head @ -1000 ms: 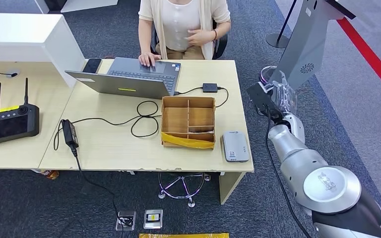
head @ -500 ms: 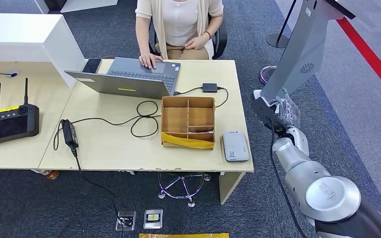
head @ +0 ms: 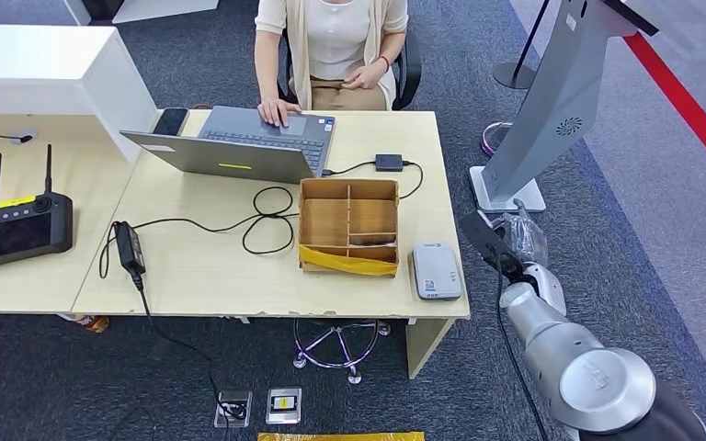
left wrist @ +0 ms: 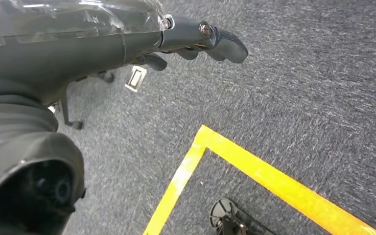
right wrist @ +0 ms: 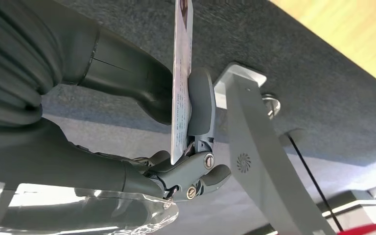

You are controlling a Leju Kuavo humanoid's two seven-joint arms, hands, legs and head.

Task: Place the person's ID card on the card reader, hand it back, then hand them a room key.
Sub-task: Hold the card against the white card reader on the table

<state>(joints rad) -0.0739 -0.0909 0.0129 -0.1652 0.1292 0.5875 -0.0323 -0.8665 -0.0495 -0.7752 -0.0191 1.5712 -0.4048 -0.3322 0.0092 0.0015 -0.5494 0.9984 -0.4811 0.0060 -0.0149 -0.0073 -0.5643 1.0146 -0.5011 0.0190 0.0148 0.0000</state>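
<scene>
The ID card (right wrist: 181, 83) runs off the right wrist picture's edge, its print blurred, and the right robot hand (right wrist: 186, 122) covers part of it. In the head view that robot hand (head: 515, 241) is too small to show its grip. The person (head: 335, 46) is cropped above the shoulders.

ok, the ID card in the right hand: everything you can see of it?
The ID card is a thin, flat, pale card with small print and what looks like a photo near its far end, too blurred to read. In the right wrist view it shows almost edge-on, pinched between the thick thumb and a finger of the right hand, its far end sticking out past the fingers. It hangs off the desk, above grey carpet.
</scene>
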